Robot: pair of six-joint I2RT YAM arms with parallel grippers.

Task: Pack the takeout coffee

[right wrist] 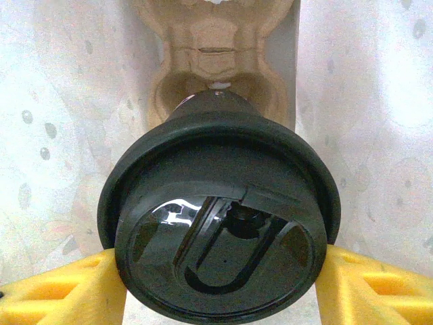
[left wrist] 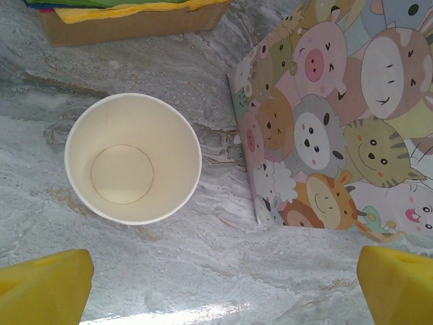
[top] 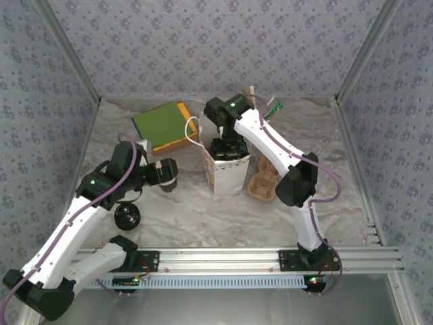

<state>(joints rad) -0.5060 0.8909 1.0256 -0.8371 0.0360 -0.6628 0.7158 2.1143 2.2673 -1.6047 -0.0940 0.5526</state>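
Squarely upright takeout coffee [right wrist: 218, 156], lid [right wrist: 216, 271] up

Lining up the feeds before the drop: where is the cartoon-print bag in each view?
Top external: the bag stands mid-table, the right gripper at its mouth.
Left wrist: its cartoon-animal side is at the right, beside the lidless cup.
Right wrist: its pale inner walls flank the takeout coffee held between the yellow fingers.
Shared landmark: the cardboard box, up-left of the bag in top and left wrist views.
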